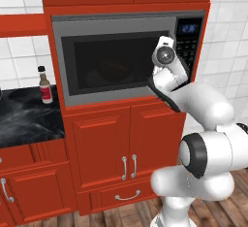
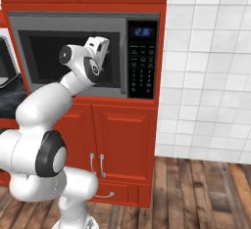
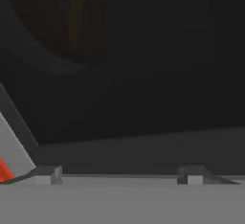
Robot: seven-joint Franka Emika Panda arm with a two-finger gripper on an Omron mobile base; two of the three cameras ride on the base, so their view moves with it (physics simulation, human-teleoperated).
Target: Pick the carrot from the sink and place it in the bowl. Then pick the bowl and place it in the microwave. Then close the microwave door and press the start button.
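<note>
Microwave (image 1: 121, 56) sits built into the red cabinet column, and its door (image 1: 116, 61) is shut flush, so you're looking through dark glass. Behind that glass you can just make out a faint round brownish shape with an orange streak across it, probably the bowl (image 1: 112, 70) with the carrot (image 1: 116, 65) in it, though it's too dim to be sure. In the hand view the same dark window (image 3: 143, 74) has a dull orange-brown vertical smudge near the top left, with the grey door frame (image 3: 14, 146) along the lower left.

Your gripper (image 3: 119, 179) is right up against the door glass, and the two dark fingertips (image 3: 47, 174) stand wide apart with nothing between them, so it's open and empty. From the base views, the hand (image 1: 164, 51) hovers at the right side of the window, just beside the black keypad panel (image 2: 142, 59) with its blue display (image 2: 142, 31).

Over at the left edge, a small bottle (image 1: 45, 85) with a red label stands on the dark marble counter (image 1: 24, 117), near its back right corner next to the cabinet column.
</note>
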